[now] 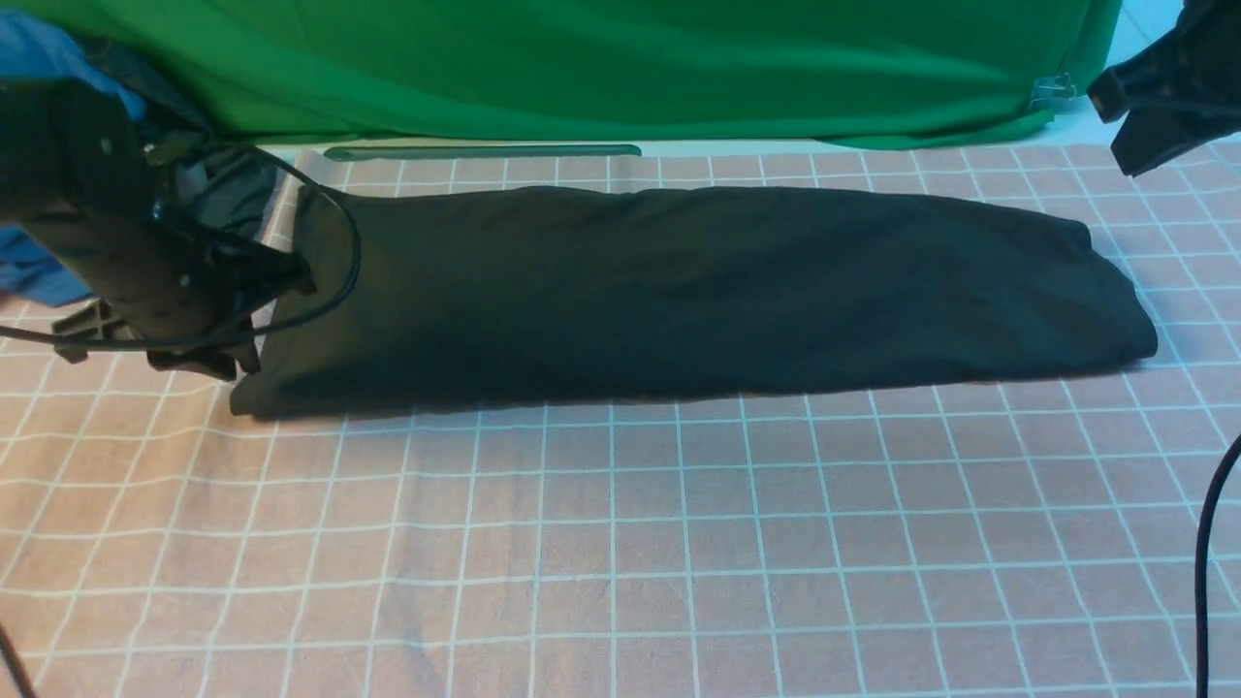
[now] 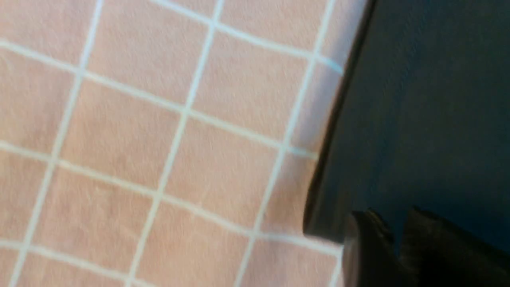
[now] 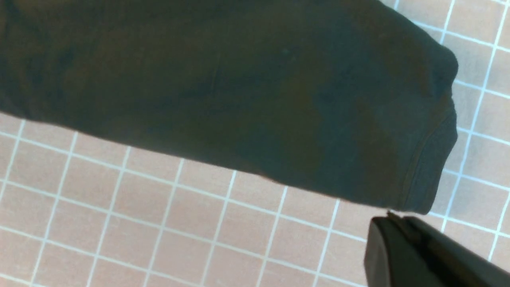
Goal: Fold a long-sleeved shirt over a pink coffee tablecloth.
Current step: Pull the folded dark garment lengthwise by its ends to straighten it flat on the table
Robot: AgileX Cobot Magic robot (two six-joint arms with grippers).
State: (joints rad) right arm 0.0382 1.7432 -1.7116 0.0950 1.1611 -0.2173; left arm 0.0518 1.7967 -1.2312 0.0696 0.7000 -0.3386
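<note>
shirt position: the long-sleeved shirt (image 1: 698,291) lies as one long band on the far half of the pink coffee tablecloth (image 1: 620,543), running left to right, its far edge near the green backdrop cloth (image 1: 582,58).
shirt look: black, soft and matte, its layers stacked with low ripples on top. no sleeve, print or label shows. the right end is rounded and shows a ribbed edge (image 3: 422,171); the left end is squarer.
left claw: your left claw (image 2: 392,225) sits low at the band's left end, its fingers a little apart over the edge. you can see no cloth pinched between them.
right claw: your right claw (image 3: 394,223) hangs above and beyond the right end, fingers together, nothing in it.
risk, snag: if you lift the left claw away with a finger caught under the top layer, i judge it would drag that end open and undo the fold.
risk, cable: the arm's black cable (image 1: 344,262) loops over the left end, so a sideways swing could sweep the cloth along.
risk, shallow grasp: the band looks several layers thick. pinch only the top one and the lower layers will likely lag, skewing the stack.
risk, tablecloth: a grasp set too low may take the tablecloth with the shirt and rumple the grid.
risk, uneven ends: one claw is low and the other is high and clear, so moving one end alone would likely twist the band.
</note>
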